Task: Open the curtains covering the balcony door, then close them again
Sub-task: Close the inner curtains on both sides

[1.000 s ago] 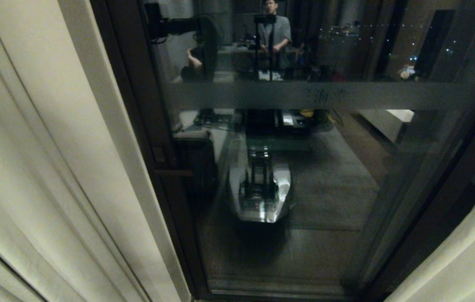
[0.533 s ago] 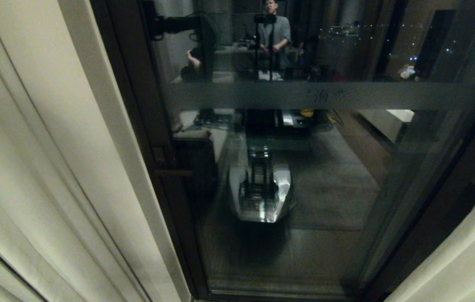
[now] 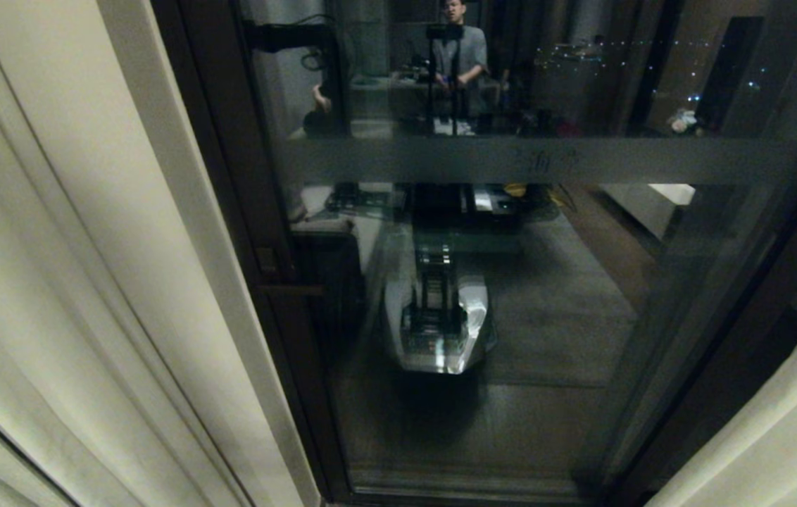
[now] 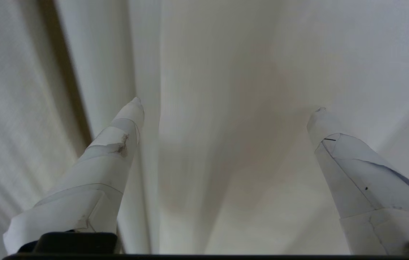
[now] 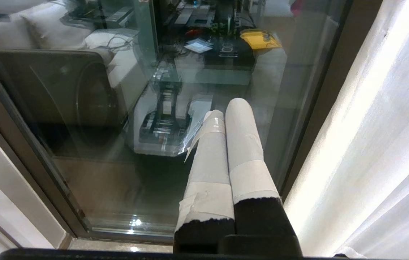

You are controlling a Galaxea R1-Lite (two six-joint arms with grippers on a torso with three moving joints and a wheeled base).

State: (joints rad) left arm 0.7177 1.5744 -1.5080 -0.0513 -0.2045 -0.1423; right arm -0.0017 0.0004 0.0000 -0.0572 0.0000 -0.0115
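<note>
The curtains stand parted: one cream panel fills the left of the head view, the other shows at the lower right. Between them is the balcony door, dark-framed glass with a frosted band. Neither arm appears directly in the head view. In the left wrist view my left gripper is open wide, its taped fingers pointing at the pleated curtain fabric; whether they touch it I cannot tell. My right gripper is shut and empty, pointing forward at the glass, with the right curtain next to it.
The glass reflects my own base, a person standing behind a stand, and room furniture. A dark handle sits on the door's left frame. The door's bottom track runs along the floor.
The reflection of my left arm in the upper left of the glass has moved up and grown slimmer. The curtains, the door and the view itself have not shifted.
</note>
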